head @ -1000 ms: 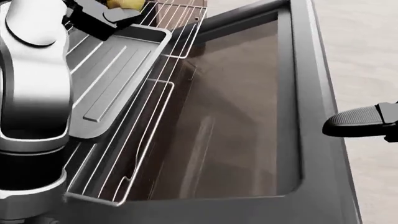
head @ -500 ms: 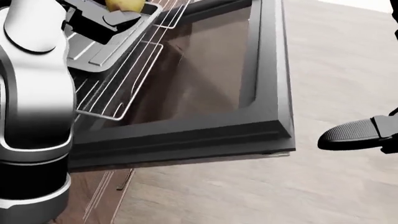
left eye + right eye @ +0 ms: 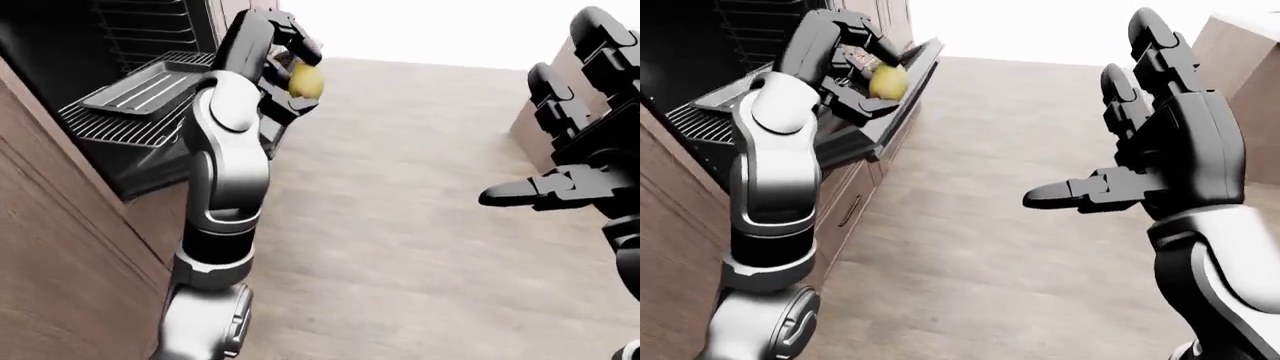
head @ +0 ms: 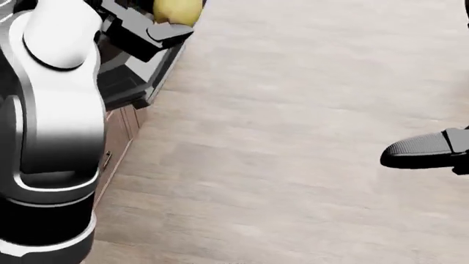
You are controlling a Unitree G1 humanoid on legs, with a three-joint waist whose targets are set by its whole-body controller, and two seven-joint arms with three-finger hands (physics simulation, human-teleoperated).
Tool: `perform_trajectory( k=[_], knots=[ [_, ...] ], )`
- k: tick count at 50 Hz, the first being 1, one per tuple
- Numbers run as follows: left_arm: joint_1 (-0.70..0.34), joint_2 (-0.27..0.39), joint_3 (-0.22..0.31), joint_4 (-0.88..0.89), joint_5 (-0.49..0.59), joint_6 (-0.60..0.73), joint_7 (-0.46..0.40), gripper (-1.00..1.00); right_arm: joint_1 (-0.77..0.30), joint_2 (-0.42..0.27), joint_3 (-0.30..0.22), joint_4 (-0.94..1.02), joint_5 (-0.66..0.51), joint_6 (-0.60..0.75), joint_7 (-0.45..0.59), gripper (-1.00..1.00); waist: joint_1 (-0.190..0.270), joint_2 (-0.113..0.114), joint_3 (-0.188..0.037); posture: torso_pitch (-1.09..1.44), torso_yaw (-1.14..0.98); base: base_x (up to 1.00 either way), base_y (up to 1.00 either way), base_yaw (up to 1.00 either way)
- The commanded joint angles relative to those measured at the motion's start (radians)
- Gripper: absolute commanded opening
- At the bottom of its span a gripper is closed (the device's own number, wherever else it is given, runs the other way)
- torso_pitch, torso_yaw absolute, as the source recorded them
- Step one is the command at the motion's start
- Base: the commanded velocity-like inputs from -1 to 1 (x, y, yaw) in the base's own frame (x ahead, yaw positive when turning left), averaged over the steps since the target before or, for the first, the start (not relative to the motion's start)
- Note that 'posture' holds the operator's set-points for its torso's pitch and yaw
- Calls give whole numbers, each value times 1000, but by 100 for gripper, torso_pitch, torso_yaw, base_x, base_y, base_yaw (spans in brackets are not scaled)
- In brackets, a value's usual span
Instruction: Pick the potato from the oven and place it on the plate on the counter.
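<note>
We are gripping potato (image 3: 305, 81) in left hand (image 3: 287, 71); right hand (image 3: 1160, 142) hanging released. Potato likely firm, light, smooth; judging mid-body grip safest.

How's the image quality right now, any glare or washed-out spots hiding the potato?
Left-eye view: the top is blown out to white, but the potato in the left hand reads clearly. Right-eye view: same white patch at the top, oven interior very dark, right hand sharp. Head view: the potato is cropped by the top edge; no glare.
</note>
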State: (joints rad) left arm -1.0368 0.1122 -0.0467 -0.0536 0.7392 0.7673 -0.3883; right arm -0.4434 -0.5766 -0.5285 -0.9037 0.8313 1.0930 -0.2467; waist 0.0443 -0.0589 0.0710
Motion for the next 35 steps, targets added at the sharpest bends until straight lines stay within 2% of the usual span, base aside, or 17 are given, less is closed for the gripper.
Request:
perform_trajectory(
  k=[1,8,13,16,17,18,19,20,22,26,28,29,30,31,32,33,35],
  knots=[
    [-47,29,50,-66,32,-1,20,-57,-32,-19,2,-28,32,-44,-5,100,14,-21,-38,0,0,0,0,100],
    [-44,30,50,-101,36,17,2,-58,-39,-35,9,-20,70,-48,-35,100,-3,-1,-28,0,0,0,0,100],
    [-15,25,48,-154,41,40,-14,-58,-74,-63,24,-6,108,-39,-72,100,-10,37,-27,0,0,0,0,100],
    [-10,29,52,-168,39,43,-20,-57,-94,-76,46,10,108,-43,-81,100,-8,76,-33,0,0,0,0,100],
    [-10,30,51,-176,41,48,-24,-58,-103,-79,50,11,113,-38,-88,100,-4,102,-41,0,0,0,0,100],
    [-10,31,51,-181,43,53,-26,-57,-109,-80,55,12,115,-36,-92,100,7,147,-60,0,0,0,0,100],
    [-7,31,49,-193,47,59,-31,-57,-116,-83,56,12,120,-31,-97,100,2,104,-32,0,0,0,0,100],
    [-4,31,46,-201,50,61,-35,-57,-117,-83,61,15,117,-34,-97,100,2,95,-43,0,0,0,0,100],
    [6,27,45,-209,52,57,-35,-57,-126,-85,68,21,115,-31,-100,100,8,57,-53,0,0,0,0,100],
    [16,22,50,-212,47,53,-29,-57,-151,-89,86,33,107,-22,-99,100,-3,3,-22,0,0,0,0,100],
    [18,23,48,-224,50,62,-34,-57,-153,-83,96,29,97,-20,-99,100,-7,-34,-13,0,0,0,0,100],
    [19,23,48,-227,51,63,-35,-57,-157,-80,99,28,95,-17,-99,100,-8,-62,-20,0,0,0,0,100],
    [19,24,50,-227,49,61,-35,-56,-162,-78,107,30,87,-16,-97,100,-19,-106,-36,0,0,0,0,100],
    [20,26,50,-230,49,64,-37,-57,-173,-76,109,27,91,-5,-102,100,-19,-56,-13,0,0,0,0,100],
    [17,27,50,-236,51,69,-40,-56,-177,-72,114,26,86,-2,-101,100,-11,-65,-15,0,0,0,0,100],
    [17,27,50,-240,52,73,-43,-57,-178,-68,118,23,83,1,-100,100,-8,-63,-25,0,0,0,0,100],
    [23,26,48,-256,55,79,-48,-57,-172,-59,121,16,73,2,-95,100,-7,-44,-34,0,0,0,0,100]
  ],
)
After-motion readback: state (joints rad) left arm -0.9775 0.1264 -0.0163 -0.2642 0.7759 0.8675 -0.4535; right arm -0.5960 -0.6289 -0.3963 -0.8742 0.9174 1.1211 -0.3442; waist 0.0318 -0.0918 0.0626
